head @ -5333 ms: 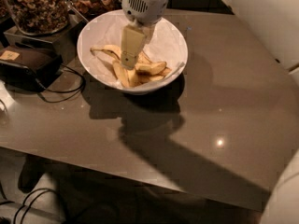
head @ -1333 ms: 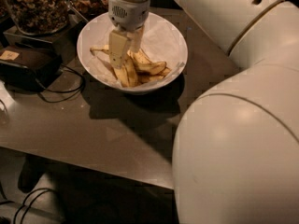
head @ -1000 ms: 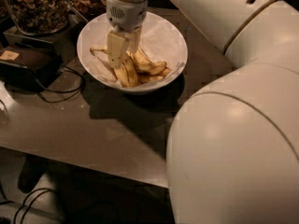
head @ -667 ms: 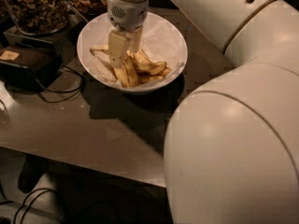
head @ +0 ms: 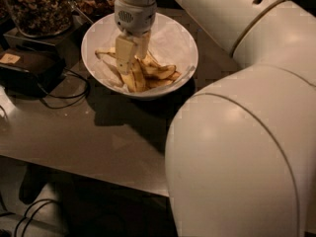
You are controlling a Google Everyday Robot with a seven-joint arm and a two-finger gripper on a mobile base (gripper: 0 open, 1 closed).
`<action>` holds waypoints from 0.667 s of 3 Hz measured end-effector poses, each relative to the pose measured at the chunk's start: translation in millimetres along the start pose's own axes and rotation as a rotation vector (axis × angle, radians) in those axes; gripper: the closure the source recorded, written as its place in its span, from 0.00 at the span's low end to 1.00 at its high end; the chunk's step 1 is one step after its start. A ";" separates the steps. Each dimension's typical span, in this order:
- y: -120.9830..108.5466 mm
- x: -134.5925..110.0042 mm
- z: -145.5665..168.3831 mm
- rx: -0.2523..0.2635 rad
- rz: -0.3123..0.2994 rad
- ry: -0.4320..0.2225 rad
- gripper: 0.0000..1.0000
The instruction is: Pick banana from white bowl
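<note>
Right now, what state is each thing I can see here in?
gripper: lowered into the bowl, among the bananas.
banana: lying in the bowl, not lifted.
white bowl: upright on the table, paper-lined, holding several bananas.
glass jar: upright, filled with nuts.
black box: resting on the table, cables beside it.

Gripper (head: pixel 127 65) inside white bowl (head: pixel 190 58) at far left of table (head: pixel 74 132), directly over banana (head: pixel 123 76), whose thin stem pts. left.
</note>
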State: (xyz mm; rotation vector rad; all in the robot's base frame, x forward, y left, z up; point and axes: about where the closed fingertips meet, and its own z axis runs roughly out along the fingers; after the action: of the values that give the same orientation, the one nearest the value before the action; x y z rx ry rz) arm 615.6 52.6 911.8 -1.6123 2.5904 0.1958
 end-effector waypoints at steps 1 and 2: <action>-0.9 0.8 3.3 -0.008 -0.002 0.006 0.40; -1.1 1.9 5.3 -0.014 -0.008 0.010 0.47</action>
State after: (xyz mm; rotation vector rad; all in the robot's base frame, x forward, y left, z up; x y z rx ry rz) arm 615.8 51.3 906.2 -1.6313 2.5954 0.2063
